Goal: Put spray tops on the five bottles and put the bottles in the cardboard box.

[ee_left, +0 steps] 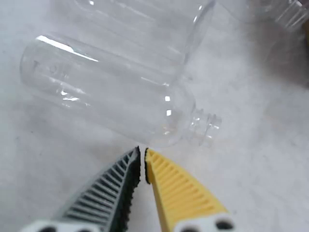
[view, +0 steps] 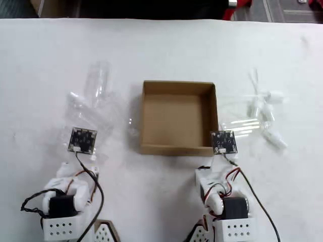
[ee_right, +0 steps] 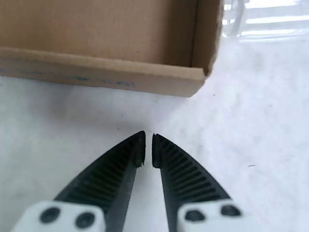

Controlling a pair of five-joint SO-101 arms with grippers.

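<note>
White bench (view: 161,45) carries everything. Left jaws are clenched on nothing, tips just short of a clear bottle (ee_left: 111,96) lying on its side, its long axis across their line and its bare neck (ee_left: 205,126) off to one side. Right jaws, likewise clenched and empty, sit near a box (ee_right: 120,72) corner. Spray tops (view: 265,118) lie beyond, nearer that arm.

Reads as a robotics lab or test bench. Judged so from the small white printed left arm (view: 63,204) and right arm (view: 229,209) fixed at the lower edge of the high view, bare camera boards (view: 82,139) on the wrists and loose black and red wiring (view: 99,194). Set on a table (view: 161,45) under white cloth. Backed at upper right by grey floor tiles (view: 282,10).
</note>
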